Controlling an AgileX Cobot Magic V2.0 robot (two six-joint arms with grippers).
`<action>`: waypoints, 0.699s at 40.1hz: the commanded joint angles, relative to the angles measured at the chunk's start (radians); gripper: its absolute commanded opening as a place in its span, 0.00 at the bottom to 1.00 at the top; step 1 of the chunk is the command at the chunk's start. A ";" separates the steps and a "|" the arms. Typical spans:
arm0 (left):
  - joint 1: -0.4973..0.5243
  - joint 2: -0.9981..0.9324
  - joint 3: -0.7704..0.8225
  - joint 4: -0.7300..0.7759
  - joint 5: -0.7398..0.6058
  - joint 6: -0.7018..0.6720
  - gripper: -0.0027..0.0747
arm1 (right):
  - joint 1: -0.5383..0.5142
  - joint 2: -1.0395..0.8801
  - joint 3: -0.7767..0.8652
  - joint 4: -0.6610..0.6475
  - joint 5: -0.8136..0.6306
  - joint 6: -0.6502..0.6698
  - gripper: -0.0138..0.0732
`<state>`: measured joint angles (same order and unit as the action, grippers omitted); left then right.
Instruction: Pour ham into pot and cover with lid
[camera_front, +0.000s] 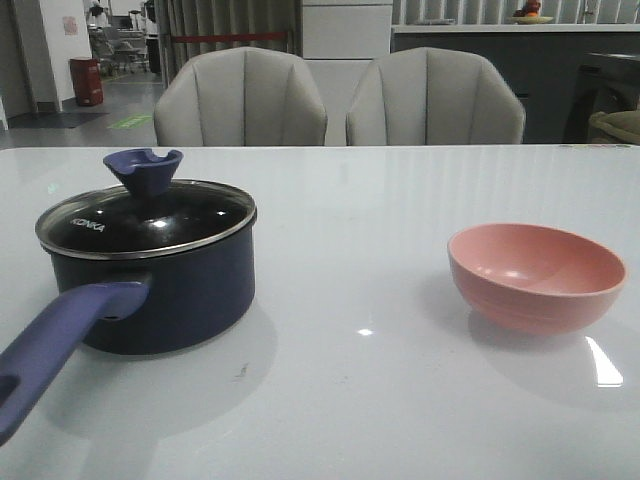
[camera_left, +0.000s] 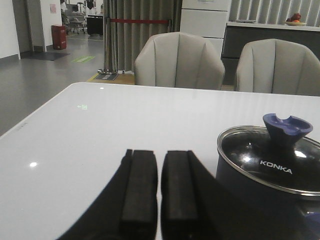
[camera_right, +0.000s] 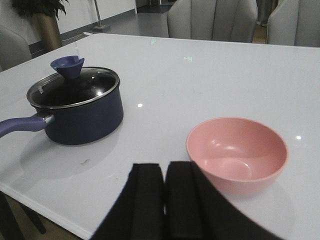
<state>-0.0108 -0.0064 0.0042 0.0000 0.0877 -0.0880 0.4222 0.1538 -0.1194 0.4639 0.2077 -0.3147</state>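
Note:
The dark navy pot (camera_front: 170, 290) stands at the table's left, its purple-blue handle (camera_front: 60, 345) pointing toward the front edge. The glass lid (camera_front: 150, 222) with the blue knob (camera_front: 143, 170) and KONKA lettering sits on it. The pot also shows in the left wrist view (camera_left: 265, 185) and the right wrist view (camera_right: 82, 112). No ham shows in any view. The pink bowl (camera_front: 537, 275) at the right looks empty (camera_right: 237, 152). My left gripper (camera_left: 160, 160) is shut and empty beside the pot. My right gripper (camera_right: 164, 172) is shut and empty next to the bowl.
Two grey chairs (camera_front: 240, 100) (camera_front: 435, 100) stand behind the table's far edge. The white table (camera_front: 360, 380) runs between pot and bowl. Its near edge shows in the right wrist view (camera_right: 45, 205).

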 joint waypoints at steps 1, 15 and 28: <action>0.001 -0.018 0.021 0.000 -0.082 -0.011 0.20 | -0.007 0.009 -0.018 -0.076 -0.118 -0.019 0.33; 0.001 -0.018 0.021 0.000 -0.082 -0.011 0.20 | -0.312 -0.124 0.053 -0.395 -0.159 0.087 0.33; 0.001 -0.016 0.021 0.000 -0.082 -0.011 0.20 | -0.378 -0.183 0.142 -0.550 -0.152 0.408 0.33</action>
<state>-0.0108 -0.0064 0.0042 0.0000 0.0860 -0.0880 0.0484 -0.0103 0.0275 -0.0545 0.1308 0.0409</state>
